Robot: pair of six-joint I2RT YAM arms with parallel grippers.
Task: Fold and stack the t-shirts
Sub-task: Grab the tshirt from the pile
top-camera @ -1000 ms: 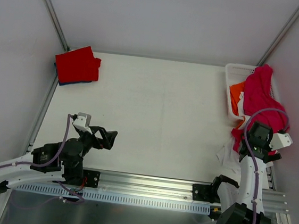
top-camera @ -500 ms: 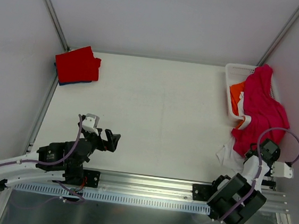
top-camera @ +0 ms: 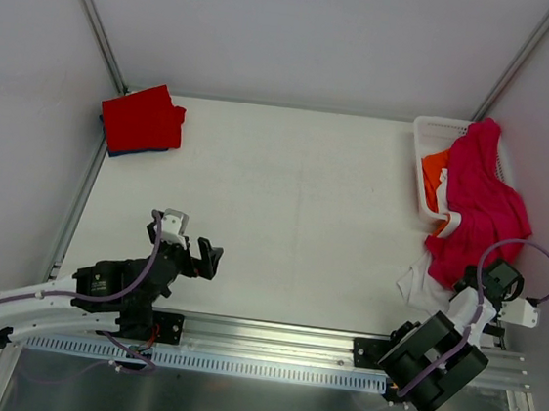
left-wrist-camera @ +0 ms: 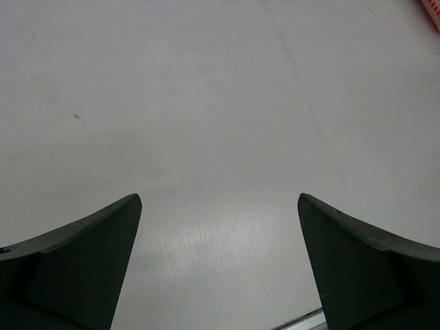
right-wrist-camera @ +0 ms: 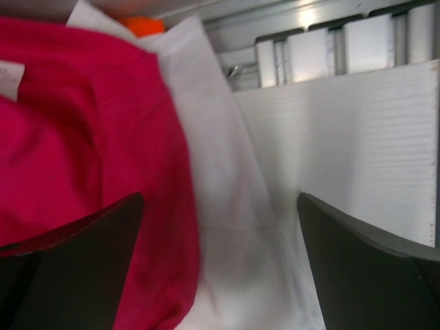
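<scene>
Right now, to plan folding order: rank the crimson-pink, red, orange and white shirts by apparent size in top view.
1. crimson-pink shirt
2. red shirt
3. orange shirt and white shirt: small patches, too alike to rank

Top cam hangs high over the near side, looking down on the whole table [top-camera: 285, 197]. Left wrist cam looks closely at that same table. Right wrist cam's right up close on the crimson-pink shirt [right-wrist-camera: 75, 137], which also shows from above.

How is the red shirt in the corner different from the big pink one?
The red t-shirt is folded flat; the crimson-pink t-shirt is crumpled and spread wider. The red t-shirt lies on the table; the crimson-pink t-shirt hangs over the basket. Both are plain cloth.
</scene>
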